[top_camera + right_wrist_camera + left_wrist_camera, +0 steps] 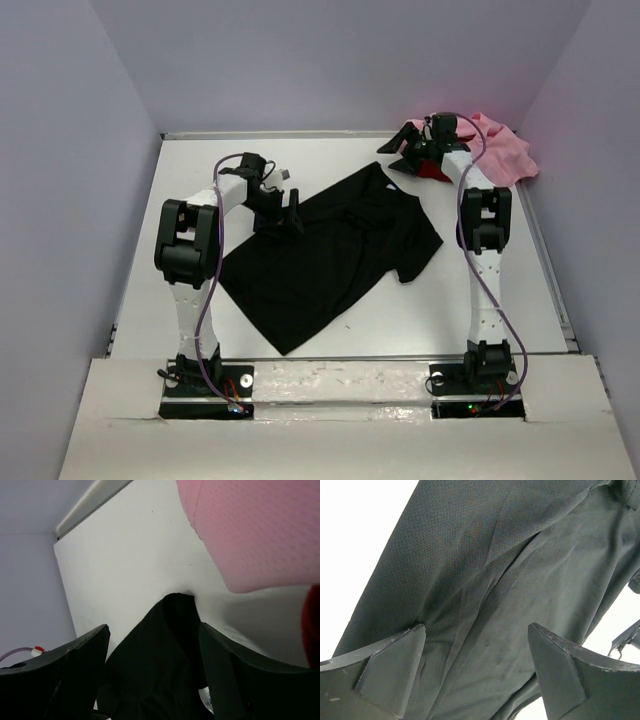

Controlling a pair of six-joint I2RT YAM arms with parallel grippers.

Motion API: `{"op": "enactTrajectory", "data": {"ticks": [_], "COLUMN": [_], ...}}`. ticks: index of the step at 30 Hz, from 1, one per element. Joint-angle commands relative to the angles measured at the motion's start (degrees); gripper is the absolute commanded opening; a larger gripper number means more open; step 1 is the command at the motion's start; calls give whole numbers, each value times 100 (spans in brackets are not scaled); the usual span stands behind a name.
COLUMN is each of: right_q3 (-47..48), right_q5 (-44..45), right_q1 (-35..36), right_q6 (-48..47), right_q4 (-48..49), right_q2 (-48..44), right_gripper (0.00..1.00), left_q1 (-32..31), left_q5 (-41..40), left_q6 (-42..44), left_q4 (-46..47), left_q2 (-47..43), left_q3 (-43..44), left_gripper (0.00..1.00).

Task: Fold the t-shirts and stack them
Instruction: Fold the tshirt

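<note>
your left gripper (285, 216) hangs with fingers spread wide over the black t-shirt (320, 262), which lies spread out mid-table (200, 180). your right gripper (415, 150) is unclenched and holds nothing, beside the pink t-shirt (505, 150) and red t-shirt (435, 171) in the far right corner.

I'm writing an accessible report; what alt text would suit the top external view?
A black t-shirt lies spread and creased in the middle of a white table, with the left gripper open over its far left edge. The right gripper sits at the far right corner, next to a pink t-shirt and a bit of a red t-shirt.
</note>
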Motion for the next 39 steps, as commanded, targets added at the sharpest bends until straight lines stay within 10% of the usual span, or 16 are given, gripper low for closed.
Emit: {"op": "enactTrajectory", "data": {"ticks": [1,17,27,39], "right_q3": [-258,-2912,-2844,-1964], "right_q5": [-174,211,511,432], "right_q1": [-31,-31,-83,-338], "right_q6": [-382,-1981,-2491,-2667], "right_q4": [73,-1122,-1492,-1817], "right_q2": [-692,-2740,-2407,-2003], "right_gripper": [77,75,75,75], "left_q1": [-28,-317,-441,-520], "left_q5": [-281,-192,-361,-1177], "left_q6": [113,-616,-2514,-4193], "left_q4": [-442,-908,330,225], "left_q2": [-97,-1669,-3955,-5176], "left_q3": [-88,386,-3039,-4192], "left_gripper": [99,99,99,99]}}
